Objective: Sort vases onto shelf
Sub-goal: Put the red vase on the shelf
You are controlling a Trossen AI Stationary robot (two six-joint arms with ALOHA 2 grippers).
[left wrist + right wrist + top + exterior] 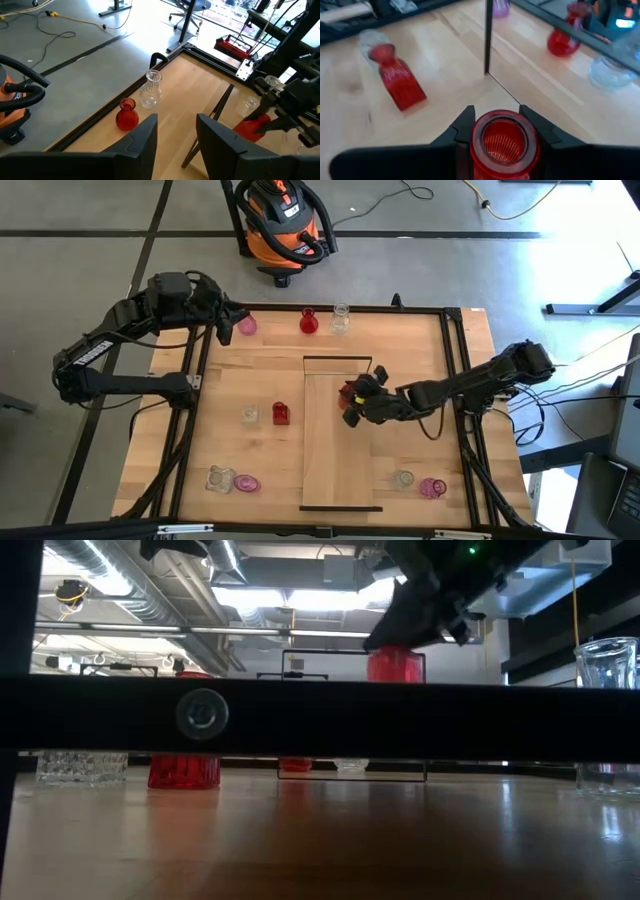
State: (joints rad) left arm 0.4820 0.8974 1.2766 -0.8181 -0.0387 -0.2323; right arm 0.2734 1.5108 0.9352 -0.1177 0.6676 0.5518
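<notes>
Grey concrete floor [90, 220], orange shop vacuum [282, 225] behind the table, yellow cable [520, 205], ceiling ducts [120, 580], strip lights [225, 555]

Bright overhead light; perhaps blurred foreground

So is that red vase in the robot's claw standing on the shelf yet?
Cannot tell. The right gripper is shut on the red vase over the shelf, but no view shows the vase's base.
</notes>
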